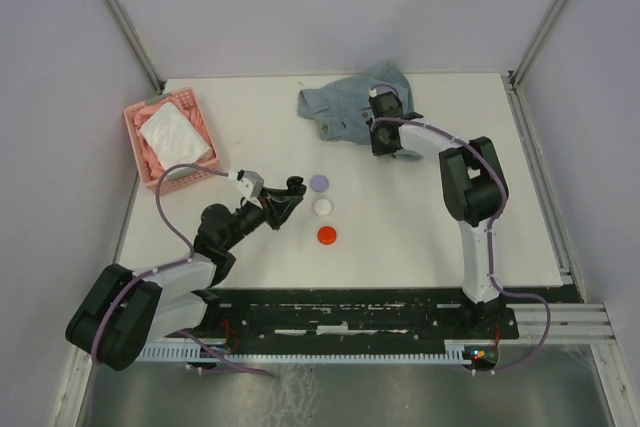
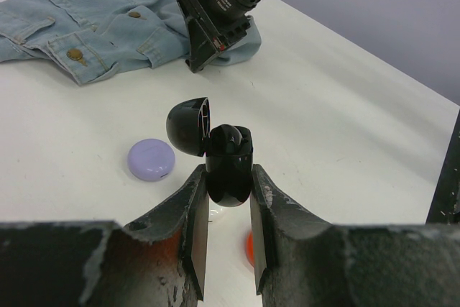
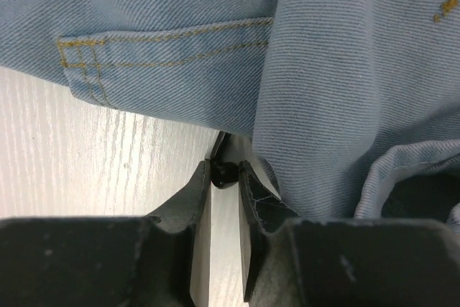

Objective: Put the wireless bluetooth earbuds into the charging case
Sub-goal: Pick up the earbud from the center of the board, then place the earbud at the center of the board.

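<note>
While the left gripper (image 2: 228,181) is clamped on the black charging case (image 2: 230,150), with the lid (image 2: 188,126) flipped wide open and the whole thing looking lifted a bit off the table (image 1: 420,237), the right gripper (image 3: 223,172) is way over on the far side, nose down at the edge of the denim shirt (image 3: 338,70). In the right wrist view its fingers are squeezed in on a tiny dark thing right where the fabric meets the tabletop. It looks like the black earbud (image 3: 221,175), but it's small and half in shadow, so I can't swear to it.

Other stuff: three more round cases sit shut in a little column just beside the held one. The lilac case (image 1: 319,183) is farthest back, the white case (image 1: 323,207) is in the middle and the red case (image 1: 327,236) is nearest. The pink basket (image 1: 135,117) at far left has a white cloth (image 1: 175,135) in it.
</note>
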Robot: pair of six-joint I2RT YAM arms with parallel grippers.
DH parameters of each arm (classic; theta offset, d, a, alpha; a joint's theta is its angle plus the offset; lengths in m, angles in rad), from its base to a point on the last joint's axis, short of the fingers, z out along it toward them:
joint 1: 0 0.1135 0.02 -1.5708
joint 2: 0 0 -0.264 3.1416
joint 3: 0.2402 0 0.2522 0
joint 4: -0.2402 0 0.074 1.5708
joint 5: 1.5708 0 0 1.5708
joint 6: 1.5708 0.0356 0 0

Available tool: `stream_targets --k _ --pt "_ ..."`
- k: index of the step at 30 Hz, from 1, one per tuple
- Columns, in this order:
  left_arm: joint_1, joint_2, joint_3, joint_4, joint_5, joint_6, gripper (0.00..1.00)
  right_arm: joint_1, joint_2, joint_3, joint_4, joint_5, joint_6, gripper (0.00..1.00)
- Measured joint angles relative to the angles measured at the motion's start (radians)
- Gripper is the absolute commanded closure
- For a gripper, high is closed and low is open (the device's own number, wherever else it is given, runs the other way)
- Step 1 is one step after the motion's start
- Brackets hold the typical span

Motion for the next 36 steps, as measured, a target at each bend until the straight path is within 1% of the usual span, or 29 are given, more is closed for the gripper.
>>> stream_targets --k 2,9,13,16,20,24,30,36 --pt "0.0 0.0 0.0 0.0 0.0 0.0 0.97 0.0 -0.002 -0.001 -0.002 -0.018 0.0 0.85" --pt "0.0 0.0 0.0 0.0 0.001 0.0 0.97 0.019 -0.069 -0.093 -0.016 -0.07 -0.023 0.86" --pt "0.0 -0.008 0.0 0.0 0.001 0.0 0.97 0.075 -0.13 -0.174 -0.038 -0.079 -0.039 0.84" --pt "0.0 -0.025 0.0 0.0 0.001 0.0 0.97 0.138 -0.189 -0.255 -0.054 -0.082 -0.045 0.83" --pt "0.0 -0.047 0.0 0.0 0.001 0.0 0.97 0.228 -0.26 -0.346 -0.079 -0.082 -0.049 0.78" --pt "0.0 -0.053 0.0 0.0 0.001 0.001 0.97 0.292 -0.311 -0.41 -0.095 -0.082 -0.049 0.74" --pt "0.0 -0.063 0.0 -0.002 0.002 0.002 0.97 0.302 -0.339 -0.449 -0.107 -0.062 -0.052 0.6" --pt "0.0 -0.069 0.0 -0.004 0.001 0.003 0.97 0.302 -0.344 -0.45 -0.124 -0.03 -0.069 0.56"
